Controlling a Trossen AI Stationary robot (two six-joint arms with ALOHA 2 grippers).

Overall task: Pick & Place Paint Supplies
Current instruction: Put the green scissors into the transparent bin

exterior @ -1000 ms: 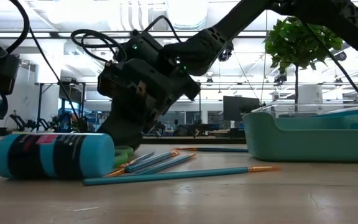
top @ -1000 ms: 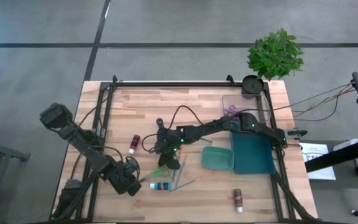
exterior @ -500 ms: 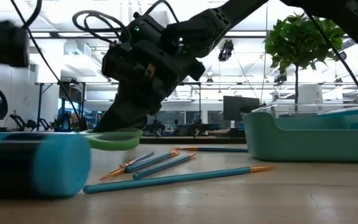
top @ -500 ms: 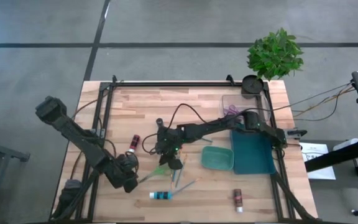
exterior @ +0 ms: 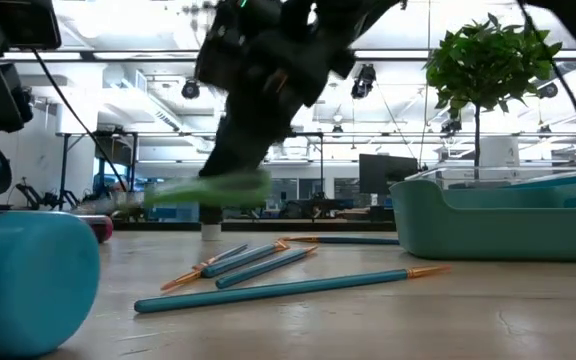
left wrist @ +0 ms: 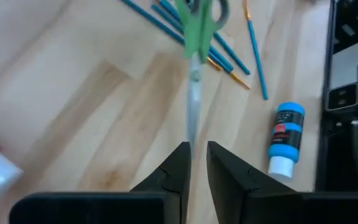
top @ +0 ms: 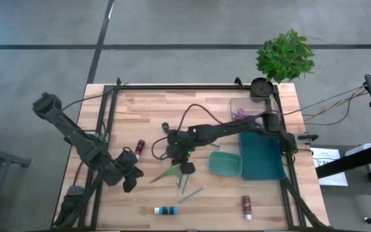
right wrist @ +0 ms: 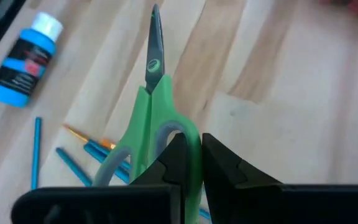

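Green-handled scissors [top: 168, 173] hang above the table's middle, with my right gripper [top: 184, 165] shut on them. Their blades [right wrist: 154, 43] point toward my left gripper [top: 129, 178], which stands narrowly open [left wrist: 197, 158] a short way off, touching nothing. Several blue paintbrushes [top: 187, 185] lie on the wood under and beside the scissors. A blue paint tube [top: 166, 211] lies on its side near the front edge, a brown one [top: 246, 207] at the near right, a pink one [top: 139, 147] left of centre. The teal palette [top: 225, 164] rests flat to the right. My right gripper pinches the scissors' green handle end [right wrist: 166, 134] between its two fingers. The fingers come slanting down from the table's right and lie along the scissors. The scissors [exterior: 208, 188] hang clear of the table, about level, blades shut and pointing away from the gripper.
A dark teal tray [top: 261, 158] and a clear container [top: 247, 109] stand at the right. A potted plant [top: 285, 57] is past the far right corner. Black frame rails [top: 108, 116] run along the table's sides.
My right gripper has risen and lifted the scissors off the table, clear of the brushes. My left gripper has gone up. The blue tube has rolled toward the near edge.
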